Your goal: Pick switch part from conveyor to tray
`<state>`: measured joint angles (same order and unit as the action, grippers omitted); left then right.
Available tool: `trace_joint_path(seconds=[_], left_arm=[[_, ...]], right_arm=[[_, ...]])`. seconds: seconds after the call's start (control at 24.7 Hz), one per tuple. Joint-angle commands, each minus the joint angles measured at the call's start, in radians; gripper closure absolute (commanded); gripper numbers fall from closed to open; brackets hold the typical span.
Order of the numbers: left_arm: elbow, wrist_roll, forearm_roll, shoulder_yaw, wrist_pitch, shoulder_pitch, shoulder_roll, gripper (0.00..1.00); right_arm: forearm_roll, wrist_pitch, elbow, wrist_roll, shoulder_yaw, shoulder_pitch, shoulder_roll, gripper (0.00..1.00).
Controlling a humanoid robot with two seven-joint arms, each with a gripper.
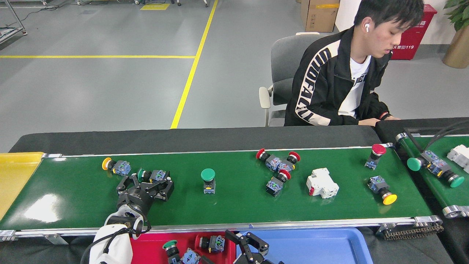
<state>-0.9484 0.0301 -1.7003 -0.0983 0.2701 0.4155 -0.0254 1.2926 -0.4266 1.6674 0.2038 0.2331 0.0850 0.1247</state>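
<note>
The conveyor [238, 205] carries several push-button switch parts. My left gripper [146, 182] lies low on the belt, open, its fingers on either side of a green-capped switch part [151, 175]. A yellow-capped one [113, 165] lies just left of it. An upright green-capped one [207, 179] stands to the right. My right gripper [246, 238] is at the bottom edge, where the red tray [150, 253] meets the blue tray [315, 245]. It is open and holds nothing. Three switch parts lie in the red tray.
Red-capped switches [276, 164], a white breaker [321, 182] and a yellow-capped switch [383, 191] lie further right. A second short belt [445, 183] at the right carries more parts. A yellow bin [14, 179] is at the left end. A person [340, 84] sits behind the table.
</note>
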Motion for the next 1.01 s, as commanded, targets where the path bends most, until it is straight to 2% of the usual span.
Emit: trace_joint_path(seconds=[0.0,0.16,0.2,0.32,0.36,0.4,0.45,0.53,0.69,0.77,0.97], left_arm=[[-0.070,-0.012,0.024,-0.012,0.043,-0.017,-0.013,0.82],[-0.337,-0.012,0.131,-0.023,0.120,-0.207,-0.079,0.82],[-0.438,-0.012,0.163,-0.023,0.138,-0.296,-0.097,0.81],[-0.652,-0.015,0.202,-0.027,0.182,-0.523,-0.134,0.79],[-0.734,-0.036,0.200,-0.024,0.211,-0.625,-0.140,0.74],[-0.776,-0.055,0.200,-0.017,0.235,-0.682,-0.142,0.58],[-0.794,-0.061,0.195,-0.017,0.245,-0.715,-0.137,0.37],[-0.799,-0.062,0.189,-0.014,0.265,-0.721,-0.145,0.00],[-0.790,-0.062,0.185,-0.026,0.264,-0.710,-0.145,0.00],[-0.791,-0.062,0.189,-0.046,0.244,-0.707,-0.134,0.00],[-0.799,-0.050,0.194,-0.215,0.120,-0.705,-0.013,0.00]], right_arm=[[-0.004,0.072,0.028,-0.001,-0.090,-0.007,0.007,0.03],[-0.004,0.134,0.083,-0.006,-0.251,0.042,0.004,0.03],[-0.004,0.134,0.103,-0.030,-0.296,0.093,0.004,0.04],[0.002,0.135,0.103,-0.112,-0.313,0.165,-0.007,0.08],[0.002,0.137,0.103,-0.113,-0.313,0.171,-0.016,0.09],[0.002,0.140,0.103,-0.113,-0.313,0.170,-0.011,0.09],[0.004,0.153,0.101,-0.112,-0.313,0.160,-0.011,0.09],[0.013,0.201,0.089,-0.109,-0.307,0.131,-0.016,0.08],[0.096,0.331,-0.060,-0.100,-0.201,-0.019,-0.011,0.08],[0.100,0.413,-0.127,-0.100,-0.150,-0.085,-0.019,0.06],[0.102,0.535,-0.285,-0.101,-0.049,-0.221,-0.017,0.07]])
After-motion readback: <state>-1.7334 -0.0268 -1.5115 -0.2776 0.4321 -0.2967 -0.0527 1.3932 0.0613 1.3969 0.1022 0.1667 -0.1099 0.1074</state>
